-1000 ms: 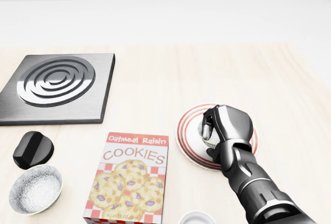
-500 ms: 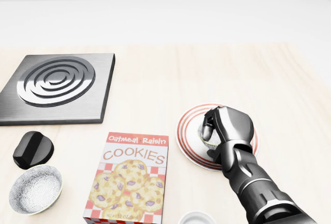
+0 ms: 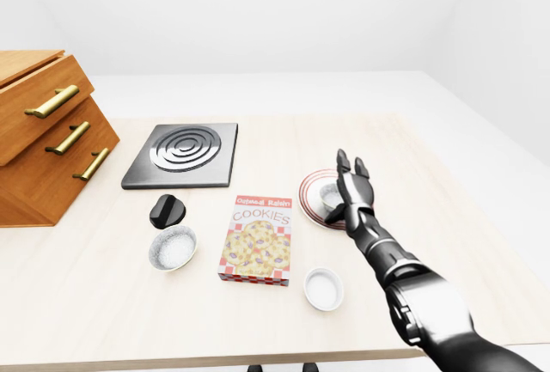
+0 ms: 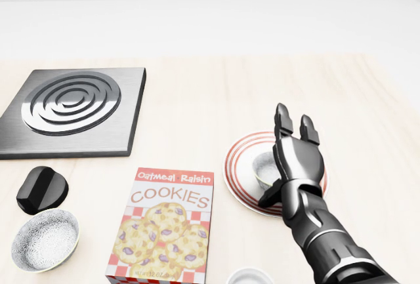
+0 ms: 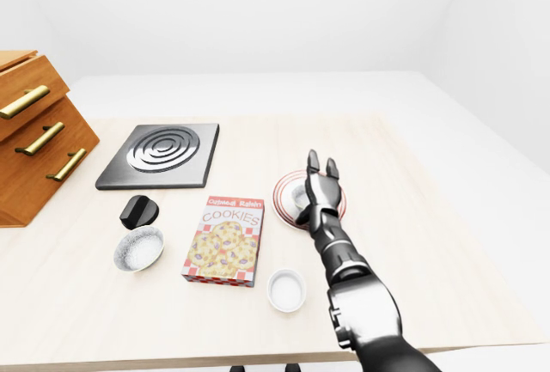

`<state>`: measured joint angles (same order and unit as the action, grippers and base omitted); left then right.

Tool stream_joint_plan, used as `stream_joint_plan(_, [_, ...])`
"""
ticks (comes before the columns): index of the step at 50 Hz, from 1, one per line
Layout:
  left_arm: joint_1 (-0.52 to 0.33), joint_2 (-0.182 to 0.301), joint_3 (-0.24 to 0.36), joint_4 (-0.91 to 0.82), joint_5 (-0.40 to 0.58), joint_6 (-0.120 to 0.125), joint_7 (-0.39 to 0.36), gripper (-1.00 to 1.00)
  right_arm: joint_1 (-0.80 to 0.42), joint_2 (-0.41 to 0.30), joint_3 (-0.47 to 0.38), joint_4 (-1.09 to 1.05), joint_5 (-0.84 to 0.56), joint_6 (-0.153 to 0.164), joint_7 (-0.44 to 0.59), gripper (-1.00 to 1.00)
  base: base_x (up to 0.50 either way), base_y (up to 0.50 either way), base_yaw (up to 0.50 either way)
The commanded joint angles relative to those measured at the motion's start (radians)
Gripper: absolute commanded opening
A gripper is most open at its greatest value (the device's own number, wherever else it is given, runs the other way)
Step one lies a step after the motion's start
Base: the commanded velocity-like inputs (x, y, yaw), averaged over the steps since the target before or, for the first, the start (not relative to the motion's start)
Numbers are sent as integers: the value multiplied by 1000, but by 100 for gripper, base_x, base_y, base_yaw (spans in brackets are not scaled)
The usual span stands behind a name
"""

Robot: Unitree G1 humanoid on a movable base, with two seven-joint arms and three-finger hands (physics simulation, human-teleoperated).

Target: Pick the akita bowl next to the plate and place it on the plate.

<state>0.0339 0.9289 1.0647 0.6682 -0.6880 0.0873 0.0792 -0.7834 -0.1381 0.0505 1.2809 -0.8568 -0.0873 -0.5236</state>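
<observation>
Pale wood tabletop (image 3: 258, 320) under a blank white room is what I'm working over, and going left to right I see the wooden drawer unit (image 3: 43, 131), the black burner plate (image 3: 182, 154), a black knob-like lump (image 3: 168, 210) with a speckled bowl (image 3: 173, 247) just nearer me, the cookie box (image 3: 257, 238), a small white bowl (image 3: 324, 289) near the table's near edge, and then the red-ringed plate (image 4: 237, 166) with the akita bowl (image 4: 266, 168) sitting on it. My right hand (image 4: 296, 156) stands over the plate's right side with its fingers (image 4: 284, 119) splayed straight up and released, holding nothing; the thumb hangs low, just beside the bowl's near rim, though I can't tell whether it touches. That thumb is my worry: I judge that pulling the arm away low or sideways could hook the rim and drag or tip the bowl off the plate. My left hand isn't in view.
</observation>
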Motion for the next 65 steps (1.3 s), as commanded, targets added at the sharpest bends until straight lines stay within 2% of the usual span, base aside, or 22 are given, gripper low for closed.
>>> stream_joint_plan(1, [-2,3,-4,7,-2,0,0,100,51,-11,3,-69,19,0,0,100,0,0,0])
stream_joint_plan(3, [-7,2,-10,22,-1,0,-6,100,81,-9,-3,-135,33,0,36,100,0,0,0])
stream_joint_plan(4, [-5,3,-10,20,-4,0,-5,100,121,-8,5,-197,28,0,85,100,0,0,0])
stream_joint_plan(5, [-8,3,-15,27,-3,0,-7,100,150,-5,-4,-263,41,19,122,100,0,0,0])
stream_joint_plan(9, [-1,2,-12,14,-8,0,-3,100,267,3,-8,-586,27,149,280,100,0,0,0])
stream_joint_plan(11, [-4,3,-15,22,-8,0,-5,100,283,5,-14,-669,14,172,308,100,0,0,0])
stream_joint_plan(29, [4,1,-7,0,-8,0,3,100,294,20,-32,-916,-21,175,447,100,0,0,0])
stream_joint_plan(49, [1,-2,-4,2,-2,0,0,100,296,22,-34,-913,-18,175,439,100,0,0,0])
stream_joint_plan(65, [-3,-1,-9,13,0,0,-2,100,305,23,-34,-991,-35,175,480,100,0,0,0])
